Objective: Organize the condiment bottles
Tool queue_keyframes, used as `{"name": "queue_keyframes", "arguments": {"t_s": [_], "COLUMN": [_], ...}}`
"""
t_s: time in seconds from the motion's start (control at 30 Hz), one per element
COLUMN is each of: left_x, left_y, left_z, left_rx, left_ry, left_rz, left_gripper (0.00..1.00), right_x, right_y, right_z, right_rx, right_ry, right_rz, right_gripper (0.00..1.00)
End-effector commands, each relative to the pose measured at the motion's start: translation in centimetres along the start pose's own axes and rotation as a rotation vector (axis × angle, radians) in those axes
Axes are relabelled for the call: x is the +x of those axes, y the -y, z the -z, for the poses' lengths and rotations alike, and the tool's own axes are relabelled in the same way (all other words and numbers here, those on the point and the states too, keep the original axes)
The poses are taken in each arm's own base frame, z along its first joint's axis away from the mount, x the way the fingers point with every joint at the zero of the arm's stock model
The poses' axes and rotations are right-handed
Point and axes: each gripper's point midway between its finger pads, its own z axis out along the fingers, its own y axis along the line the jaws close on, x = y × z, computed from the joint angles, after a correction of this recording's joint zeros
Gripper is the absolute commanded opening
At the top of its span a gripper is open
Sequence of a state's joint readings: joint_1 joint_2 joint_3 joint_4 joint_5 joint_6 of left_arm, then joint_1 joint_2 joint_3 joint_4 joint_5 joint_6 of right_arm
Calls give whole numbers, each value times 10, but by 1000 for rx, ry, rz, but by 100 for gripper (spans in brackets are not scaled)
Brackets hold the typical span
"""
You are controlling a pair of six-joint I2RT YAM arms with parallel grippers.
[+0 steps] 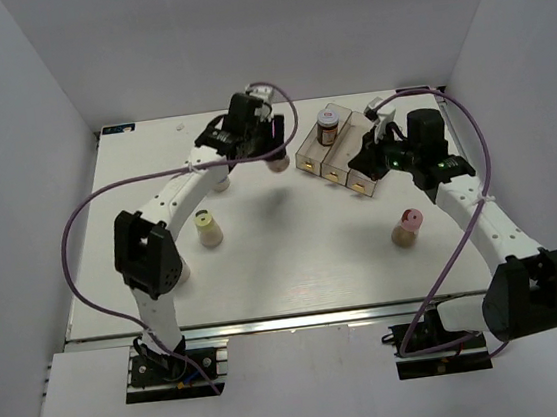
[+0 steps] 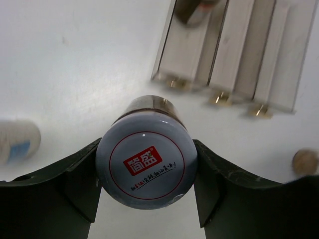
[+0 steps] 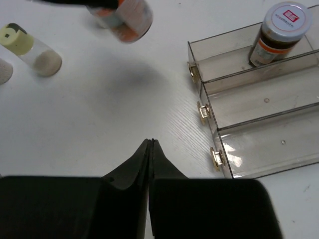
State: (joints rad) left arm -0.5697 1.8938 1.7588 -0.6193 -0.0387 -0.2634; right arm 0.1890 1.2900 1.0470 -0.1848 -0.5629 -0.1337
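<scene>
Both left arm (image 1: 181, 191) & right arm (image 1: 484, 227) are wearing white links w/ chunky black joint housings. A purple cable (image 1: 75, 232) is trailing off each, running from behind the wrist to a black base (image 1: 171, 367). The left gripper (image 2: 147, 175) is showing broad matte-black fingers (image 2: 55, 199); the right gripper (image 3: 150, 144) is tapering to thin tips. Green LEDs (image 1: 391, 163) are glowing just behind the right gripper.

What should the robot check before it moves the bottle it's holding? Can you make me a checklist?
1. Left gripper grips the dark brown bottle: ok, clamped on both sides.
2. Free slot in the tray: ok, two slots look empty; one holds another brown bottle.
3. Right gripper out of the way: cannot tell; it is shut, empty, near the tray's front.
4. Pale yellow bottle and pink-lidded bottle away from the tray: ok.
</scene>
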Motion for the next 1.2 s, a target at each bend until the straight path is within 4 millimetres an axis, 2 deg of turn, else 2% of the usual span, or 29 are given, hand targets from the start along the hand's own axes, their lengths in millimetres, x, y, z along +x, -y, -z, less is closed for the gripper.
{"name": "queue_keyframes", "arguments": {"t_s": [0.0, 0.03, 0.07, 0.1, 0.13, 0.17, 0.2, 0.27, 0.43, 0.5, 0.57, 0.63, 0.9, 1.1, 1.13, 1.17], "left_x": [-63, -89, -95, -91, -97, -117, -115, -125, -132, -140, -138, -138, -108, -95, -91, -89], "left_y": [24, 39, 43, 48, 51, 59, 60, 64, 67, 73, 76, 81, 87, 84, 84, 84], "left_z": [-7, 1, -4, -24, -29, -24, -38, -44, -65, -66, -77, -78, -105, -117, -119, -120], "left_rx": [79, 137, 145, 152, 160, 179, 181, 198, 213, 243, 262, 286, 291, 248, 240, 229], "left_ry": [148, 199, 209, 192, 205, 260, 257, 310, 374, 403, 395, 395, 319, 292, 283, 279], "left_rz": [47, 44, 44, 39, 36, 34, 36, 49, 85, 96, 112, 116, 111, 86, 80, 70], "left_gripper": [0, 0, 0, 0, 0, 0, 0, 0, 0, 0, 0, 0, 0, 0, 1, 10], "right_x": [-16, -16, -17, -16, -16, -15, -12, -11, 1, 4, 7, 9, 18, 20, 20, 21], "right_y": [11, 11, 13, 12, 13, 15, 15, 16, 17, 17, 18, 18, 20, 21, 21, 22], "right_z": [15, 17, 18, 21, 22, 24, 25, 28, 31, 31, 31, 30, 27, 26, 27, 26], "right_rx": [110, 119, 136, 145, 153, 168, 176, 185, 192, 192, 193, 194, 195, 199, 199, 202], "right_ry": [62, 69, 76, 76, 81, 79, 77, 78, 61, 54, 47, 41, 25, 21, 24, 21], "right_rz": [13, 12, 14, 12, 12, 10, 8, 9, 3, 0, -4, -5, -16, -18, -18, -20], "right_gripper": [0, 0, 0, 0, 0, 0, 0, 0, 0, 0, 0, 0, 0, 0, 0, 0]}}
